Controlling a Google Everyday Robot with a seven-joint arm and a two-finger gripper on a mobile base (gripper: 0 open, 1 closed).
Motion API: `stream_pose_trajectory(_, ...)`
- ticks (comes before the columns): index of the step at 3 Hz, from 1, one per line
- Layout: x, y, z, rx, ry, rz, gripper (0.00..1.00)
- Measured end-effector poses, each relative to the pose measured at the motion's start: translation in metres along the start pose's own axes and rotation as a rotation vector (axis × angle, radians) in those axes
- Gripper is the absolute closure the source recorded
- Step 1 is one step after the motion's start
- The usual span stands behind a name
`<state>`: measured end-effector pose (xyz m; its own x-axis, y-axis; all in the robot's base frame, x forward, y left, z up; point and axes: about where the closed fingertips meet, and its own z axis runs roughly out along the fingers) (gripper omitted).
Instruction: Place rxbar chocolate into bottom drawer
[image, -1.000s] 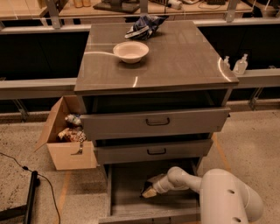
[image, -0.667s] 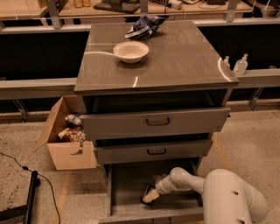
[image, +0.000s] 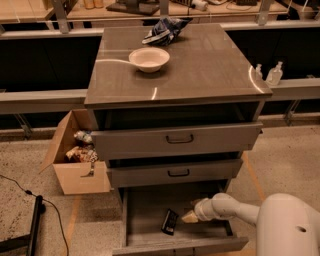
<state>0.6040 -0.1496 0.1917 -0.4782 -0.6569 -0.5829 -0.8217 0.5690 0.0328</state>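
Arm (image: 236, 210) low, pincer (image: 190, 216) in bottom drawer (image: 146, 212) beside rxbar chocolate (image: 170, 221).

Rxbar chocolate (image: 170, 222) lies in bottom drawer (image: 144, 214), approx centre — gripper (image: 190, 217) just beside it, on its right.

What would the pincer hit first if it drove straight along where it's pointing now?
Likely the drawer's floor, just short of the rxbar chocolate: the pincer, low in the bottom drawer, points mostly down, the bar lying just off its tip. Height is unclear, so it could touch the bar first.
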Motion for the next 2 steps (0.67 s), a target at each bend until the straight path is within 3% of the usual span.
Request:
stream_pose_trajectory(1,0.023,-0.025,-0.053,0.123,0.053,0.046,0.64)
stream_pose_trajectory(2,0.044,-0.026,-0.068,0.180,0.073,0.068,0.67)
